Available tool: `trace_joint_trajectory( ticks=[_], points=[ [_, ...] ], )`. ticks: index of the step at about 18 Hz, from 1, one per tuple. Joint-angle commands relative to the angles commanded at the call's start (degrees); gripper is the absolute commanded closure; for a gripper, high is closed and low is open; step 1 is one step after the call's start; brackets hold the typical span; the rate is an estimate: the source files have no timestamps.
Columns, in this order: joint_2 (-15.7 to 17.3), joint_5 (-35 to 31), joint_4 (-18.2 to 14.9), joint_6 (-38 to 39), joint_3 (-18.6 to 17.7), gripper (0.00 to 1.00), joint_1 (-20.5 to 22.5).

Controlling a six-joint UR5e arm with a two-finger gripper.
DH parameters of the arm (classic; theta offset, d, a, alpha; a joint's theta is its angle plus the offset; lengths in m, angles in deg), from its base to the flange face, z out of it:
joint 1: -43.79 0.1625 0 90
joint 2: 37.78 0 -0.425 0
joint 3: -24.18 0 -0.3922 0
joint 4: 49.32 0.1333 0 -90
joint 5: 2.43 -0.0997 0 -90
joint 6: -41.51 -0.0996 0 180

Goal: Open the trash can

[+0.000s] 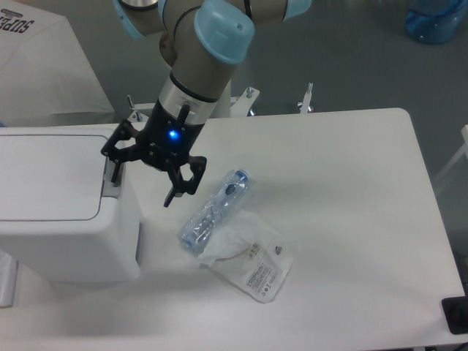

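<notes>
Trash can (62, 212) sits at the left edge of the frame, lid flat and shut; grey button strip (111, 183) runs along the lid's right edge, at frame centre-left. Gripper (142, 179) hangs over that right edge, fingers spread wide, gripping nothing; one finger (115, 164) points down at the strip, the other finger (178, 186) hangs past the can's side over the table (351, 190). Placement reads as a press on the button, not a grasp, which would explain the offset; whether the near finger already touches the strip is hard to tell from this angle.

Right of the can, centre frame: clear bottle (216, 208) lying on its side, overlapping a white pouch (256, 265) with printed text; both just beside the outer finger but apart from it, and not in the way of a downward press. Blue water jug (439, 20) on the floor, upper right; folded white sheet (44, 66), upper left.
</notes>
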Motion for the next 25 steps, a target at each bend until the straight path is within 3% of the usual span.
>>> trace_joint_trajectory(
  ticks=[6,10,14,21,25],
  points=[
    [0.0,0.2,0.0,0.1,0.4,0.00,0.1],
    [-0.3,0.1,0.2,-0.9,3.8,0.00,0.3],
    [-2.5,-0.2,4.2,-3.4,6.4,0.00,2.3],
    [-7.4,-1.2,5.7,-21.9,6.9,0.00,12.4],
    [-11.4,-11.1,5.5,-36.6,9.1,0.00,17.3]
  ],
)
